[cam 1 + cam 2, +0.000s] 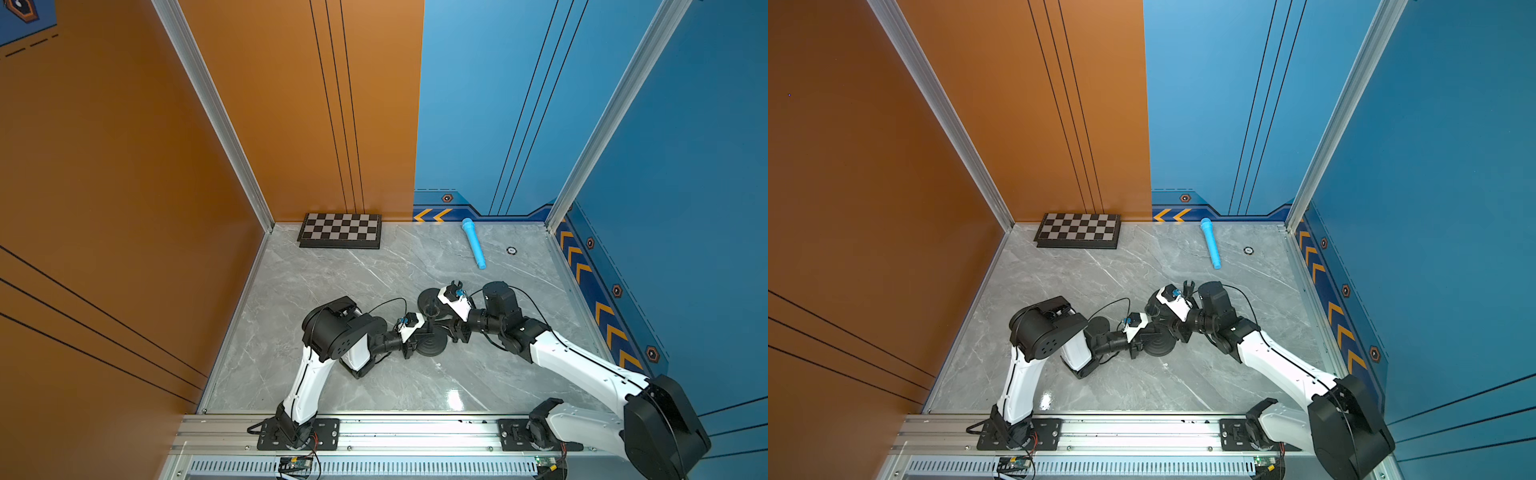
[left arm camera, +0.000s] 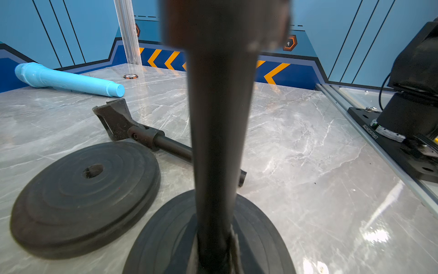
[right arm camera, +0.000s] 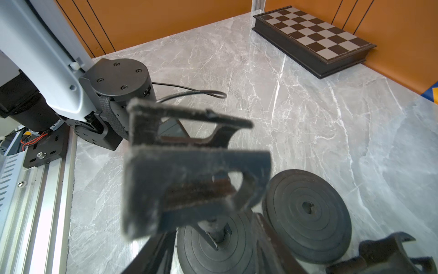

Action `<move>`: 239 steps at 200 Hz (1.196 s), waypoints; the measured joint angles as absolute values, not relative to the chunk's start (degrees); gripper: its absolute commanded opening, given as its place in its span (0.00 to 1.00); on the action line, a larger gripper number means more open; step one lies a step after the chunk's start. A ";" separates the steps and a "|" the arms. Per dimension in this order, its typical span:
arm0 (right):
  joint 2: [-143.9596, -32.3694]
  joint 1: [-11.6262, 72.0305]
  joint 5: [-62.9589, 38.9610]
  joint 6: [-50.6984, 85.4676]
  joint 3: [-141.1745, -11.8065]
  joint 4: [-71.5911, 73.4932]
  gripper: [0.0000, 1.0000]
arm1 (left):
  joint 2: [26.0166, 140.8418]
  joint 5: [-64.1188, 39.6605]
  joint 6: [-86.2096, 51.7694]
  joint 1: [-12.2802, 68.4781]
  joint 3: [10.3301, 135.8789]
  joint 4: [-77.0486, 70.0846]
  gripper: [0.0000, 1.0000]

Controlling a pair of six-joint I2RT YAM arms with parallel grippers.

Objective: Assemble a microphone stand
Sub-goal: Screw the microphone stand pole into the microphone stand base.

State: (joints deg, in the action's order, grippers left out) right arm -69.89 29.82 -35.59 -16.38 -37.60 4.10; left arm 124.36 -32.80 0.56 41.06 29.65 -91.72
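A black stand pole (image 2: 218,132) rises upright from a round black base (image 1: 432,345), with a mic clip (image 3: 189,166) on its top. My left gripper (image 1: 424,332) is shut on the pole low down, just above the base (image 2: 166,239). My right gripper (image 1: 441,322) is open. Its fingers (image 3: 267,237) stand on either side of the pole below the clip, with gaps showing. A second base disc (image 2: 87,197) and a second pole with clip (image 2: 142,135) lie loose beside them. The blue microphone (image 1: 473,243) lies towards the back wall.
A chessboard (image 1: 340,230) lies in the back left corner against the orange wall. A small poker chip (image 1: 511,250) sits to the right of the microphone (image 1: 1209,243). Walls close off the left, back and right. An aluminium rail (image 1: 415,432) runs along the front.
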 measured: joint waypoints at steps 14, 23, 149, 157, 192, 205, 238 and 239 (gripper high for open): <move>-71.40 29.82 -36.64 -17.17 -39.07 4.29 0.47 | 124.44 -33.12 0.62 40.97 29.71 -91.74 0.22; -72.16 29.82 -37.12 -17.41 -39.64 4.73 0.37 | 124.46 -33.23 0.62 40.95 29.71 -91.74 0.22; -68.55 56.42 20.93 7.20 -26.22 27.92 0.00 | 124.53 -33.67 0.62 40.77 29.80 -91.74 0.23; -69.80 57.74 24.99 9.41 -26.24 29.23 0.00 | 124.55 -33.67 0.60 40.77 29.80 -91.74 0.23; -72.36 59.00 29.65 11.84 -28.14 29.02 0.17 | 124.57 -33.54 0.58 40.77 29.82 -91.77 0.23; -71.44 57.74 26.79 11.18 -28.95 26.44 0.30 | 124.57 -33.52 0.60 40.77 29.82 -91.79 0.23; -65.95 50.24 11.18 7.01 -29.80 17.50 0.50 | 124.57 -33.54 1.08 40.77 29.82 -91.79 0.23; -65.56 49.87 10.55 6.98 -29.80 17.12 0.50 | 124.57 -33.54 1.08 40.77 29.82 -91.79 0.23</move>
